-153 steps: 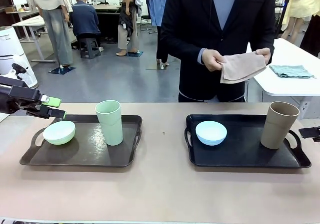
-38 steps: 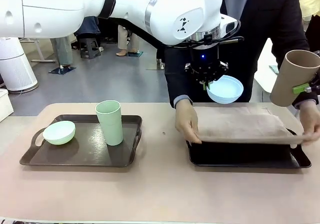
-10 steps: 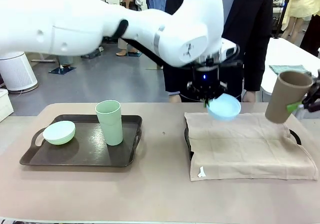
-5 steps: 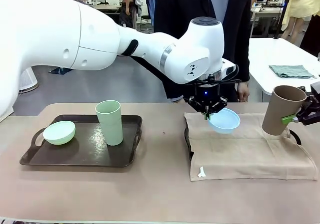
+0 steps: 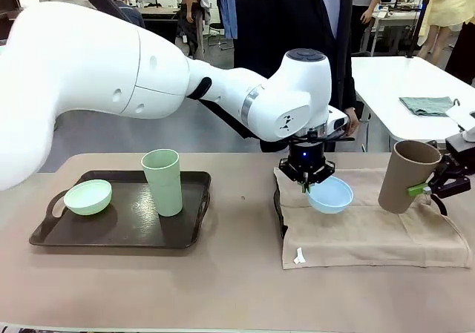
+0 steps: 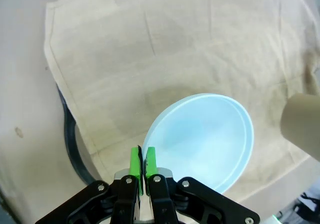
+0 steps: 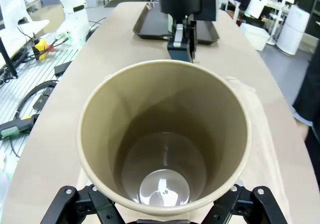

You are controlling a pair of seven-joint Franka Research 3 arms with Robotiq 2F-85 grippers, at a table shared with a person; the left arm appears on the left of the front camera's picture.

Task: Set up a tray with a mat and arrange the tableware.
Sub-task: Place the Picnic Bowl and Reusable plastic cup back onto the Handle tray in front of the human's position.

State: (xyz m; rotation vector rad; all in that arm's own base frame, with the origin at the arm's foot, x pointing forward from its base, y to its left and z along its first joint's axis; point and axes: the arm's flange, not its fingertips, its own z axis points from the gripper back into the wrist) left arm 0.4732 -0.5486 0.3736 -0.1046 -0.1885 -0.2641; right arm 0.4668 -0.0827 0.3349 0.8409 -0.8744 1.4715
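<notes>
Centre-right of the front frame: the left gripper point(image 5: 306, 179) pinches the left rim of the pale blue bowl point(image 5: 330, 194), green pads closed hard on the thin wall. A rim pinch suits a shallow bowl too wide to span. The bowl hangs tilted, low over the mat point(image 5: 371, 229); I cannot tell whether it touches the cloth.

Right edge: the right gripper point(image 5: 424, 188) has its jaws spread wide around the side of the brown cup point(image 5: 404, 176), which leans slightly with its foot at the mat's far right. Contact there is unclear. A side grasp keeps the mouth up for setting down.

The mat is beige woven cloth, creased in a grid of folds and hemmed, with a small tag at its lower-left corner. It is draped over the dark tray point(image 5: 277, 203), of which a rim and handle peek out at the left.

Bowl and cup are matte plastic – the bowl round and thin-walled, the cup tall and tapered with a glossy floor.

Lower left: a second dark tray point(image 5: 119, 229) carries the pale green bowl point(image 5: 87, 196) and the pale green cup point(image 5: 162, 182), upright and apart.
</notes>
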